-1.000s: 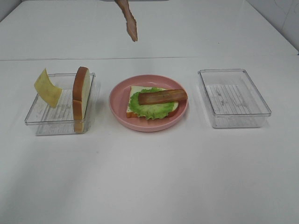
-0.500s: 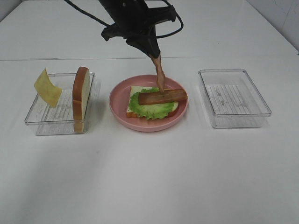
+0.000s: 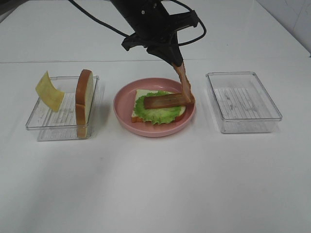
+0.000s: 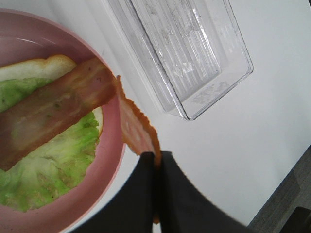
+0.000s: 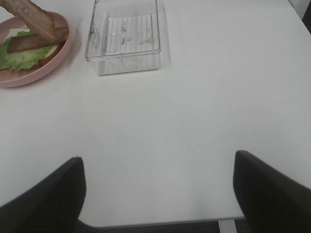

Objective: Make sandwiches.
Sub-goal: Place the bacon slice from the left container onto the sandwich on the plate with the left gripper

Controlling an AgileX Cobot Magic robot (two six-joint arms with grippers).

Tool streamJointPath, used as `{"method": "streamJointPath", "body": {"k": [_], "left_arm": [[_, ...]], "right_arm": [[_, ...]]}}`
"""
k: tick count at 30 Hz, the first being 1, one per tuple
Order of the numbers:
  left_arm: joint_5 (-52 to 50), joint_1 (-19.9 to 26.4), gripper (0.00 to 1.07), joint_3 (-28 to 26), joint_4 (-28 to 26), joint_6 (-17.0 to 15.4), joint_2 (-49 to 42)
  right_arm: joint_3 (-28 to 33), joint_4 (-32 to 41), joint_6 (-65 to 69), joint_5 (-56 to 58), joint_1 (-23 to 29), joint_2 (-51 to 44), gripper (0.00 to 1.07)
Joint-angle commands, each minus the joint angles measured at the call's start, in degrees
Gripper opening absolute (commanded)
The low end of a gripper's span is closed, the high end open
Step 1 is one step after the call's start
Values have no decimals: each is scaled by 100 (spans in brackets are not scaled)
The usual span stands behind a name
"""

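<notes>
Two brown toy bacon strips. First strip (image 3: 165,101) lies flat on ruffled green lettuce (image 3: 154,115) over a white bread slice (image 3: 141,93), on the pink round plate (image 3: 146,130), centre tabletop. Second strip (image 3: 184,85) dangles with its tip at the first's right end, top pinched in left jaws. It looks light and limp, best held by an end. Right jaws spread, empty.

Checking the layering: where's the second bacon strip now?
The second bacon strip hangs from the left hand in the high view, above the right side of the pink plate, its tip by the flat bacon strip.
</notes>
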Motion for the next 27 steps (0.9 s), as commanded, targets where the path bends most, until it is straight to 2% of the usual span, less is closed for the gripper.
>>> {"method": "streamJointPath", "body": {"k": [1,10,16,18,27], "left_arm": [[63,-34,0,-23,-218,103,109],[69,-17,0,-40,-223,97,252],[132,-29,0,-69,-464,183,252],[172,-69,0,-229,-579,298,252],[258,0,0,-275,-556,327,435]], "right_arm": [[11,0,6,-34,17,-183,80],[11,6,6,-34,17,-183,80],[11,0,6,-34,17,-183,80],[11,0,6,-34,17,-183,80],[11,0,6,-34,17,-183,80]]}}
